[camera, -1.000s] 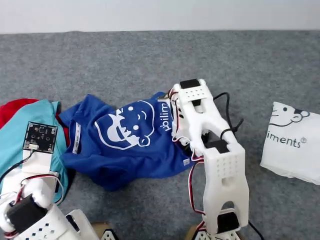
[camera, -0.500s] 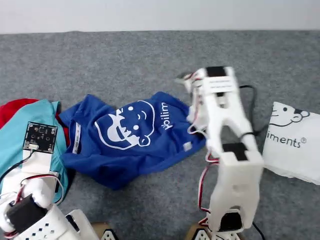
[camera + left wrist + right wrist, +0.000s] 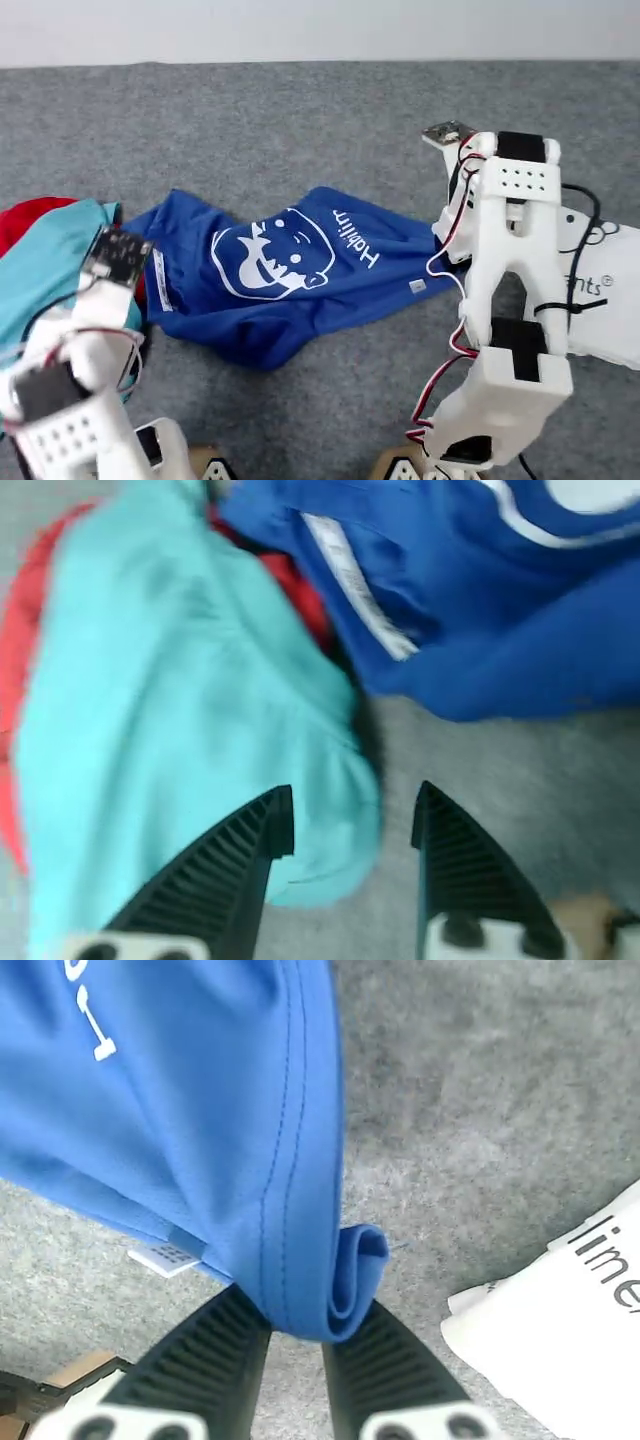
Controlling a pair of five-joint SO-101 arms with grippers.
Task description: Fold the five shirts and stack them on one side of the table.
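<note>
Grey felt covers the table (image 3: 250, 120), where I see a crumpled blue shirt with a white cartoon print (image 3: 300, 310) spread across the middle, a turquoise shirt (image 3: 45, 265) at the left edge, a folded white shirt with dark print (image 3: 610, 310) at the right, and a red shirt (image 3: 25, 215) under the turquoise one. My right gripper (image 3: 300, 1315) has its jaws clamped on a bunched corner of the blue shirt's hem, just beside the white one. My left gripper (image 3: 352, 800) hangs over the turquoise shirt's edge, jaws half open and holding nothing.
</note>
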